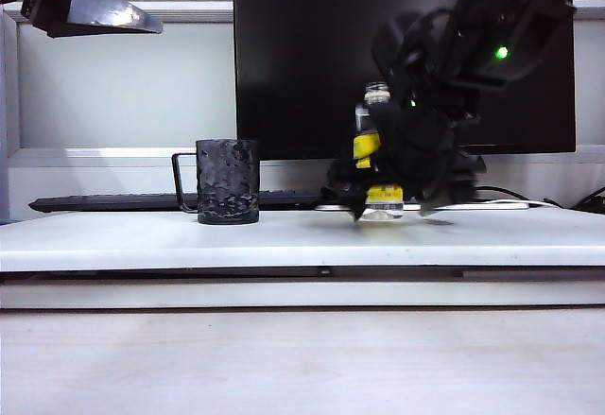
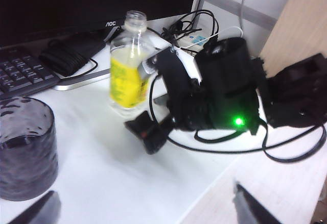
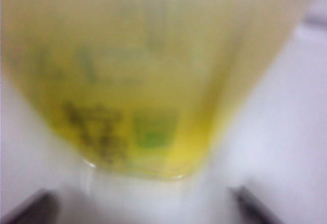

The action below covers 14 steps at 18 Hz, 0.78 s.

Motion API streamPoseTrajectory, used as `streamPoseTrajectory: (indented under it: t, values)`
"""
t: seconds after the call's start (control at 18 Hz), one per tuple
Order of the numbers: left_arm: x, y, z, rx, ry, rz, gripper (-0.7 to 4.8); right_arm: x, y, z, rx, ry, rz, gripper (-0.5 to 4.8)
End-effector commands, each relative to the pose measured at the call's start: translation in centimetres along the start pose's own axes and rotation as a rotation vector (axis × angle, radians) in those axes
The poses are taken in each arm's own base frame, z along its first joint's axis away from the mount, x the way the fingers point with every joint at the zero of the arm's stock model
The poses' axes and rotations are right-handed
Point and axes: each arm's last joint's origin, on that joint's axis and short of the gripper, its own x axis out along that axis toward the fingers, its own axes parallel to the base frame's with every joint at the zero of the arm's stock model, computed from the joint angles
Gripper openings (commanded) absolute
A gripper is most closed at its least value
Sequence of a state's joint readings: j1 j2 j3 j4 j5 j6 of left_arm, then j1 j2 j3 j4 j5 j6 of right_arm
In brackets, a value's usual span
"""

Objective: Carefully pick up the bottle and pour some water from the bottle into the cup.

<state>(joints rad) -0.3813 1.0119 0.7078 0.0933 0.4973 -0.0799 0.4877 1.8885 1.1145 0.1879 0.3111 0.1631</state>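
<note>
The right gripper [image 2: 148, 99], jaws wide around the upright bottle [image 2: 127, 66] right of the cup [image 1: 227, 181], could tip it if one finger bumps first; the left gripper [image 2: 145, 211] hangs open, high.

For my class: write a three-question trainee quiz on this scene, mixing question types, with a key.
1. True or false: the bottle has a cap on.
2. Which gripper is at the bottle? A) left gripper B) right gripper
3. Fill in: the cup stands to the ____ of the bottle in the exterior view.

Key: 1 false, the neck is open. 2 B; the left gripper hangs raised above the table, beyond the cup. 3 left.
</note>
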Motion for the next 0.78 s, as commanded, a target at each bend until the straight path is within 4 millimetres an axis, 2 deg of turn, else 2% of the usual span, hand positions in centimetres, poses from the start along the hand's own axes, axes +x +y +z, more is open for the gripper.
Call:
streamPoseTrajectory:
  t: [0.06, 0.33, 0.61, 0.78]
  values:
    - [-0.1, -0.1, 0.3, 0.008, -0.017, -0.018, 4.79, -0.3, 0.2, 0.8, -0.027, -0.033, 0.031, 4.79]
    - [-0.7, -0.5, 0.8, 0.030, -0.050, -0.019, 4.79, -0.5, 0.2, 0.9, -0.029, -0.031, 0.031, 4.79]
    - [-2.9, -1.6, 2.1, 0.104, -0.149, 0.027, 4.79, -3.2, -0.3, 3.4, -0.033, -0.111, 0.037, 4.79]
    - [-4.3, -2.3, 2.7, 0.112, -0.196, 0.063, 4.79, -4.7, -0.4, 3.8, -0.050, -0.064, 0.077, 4.79]
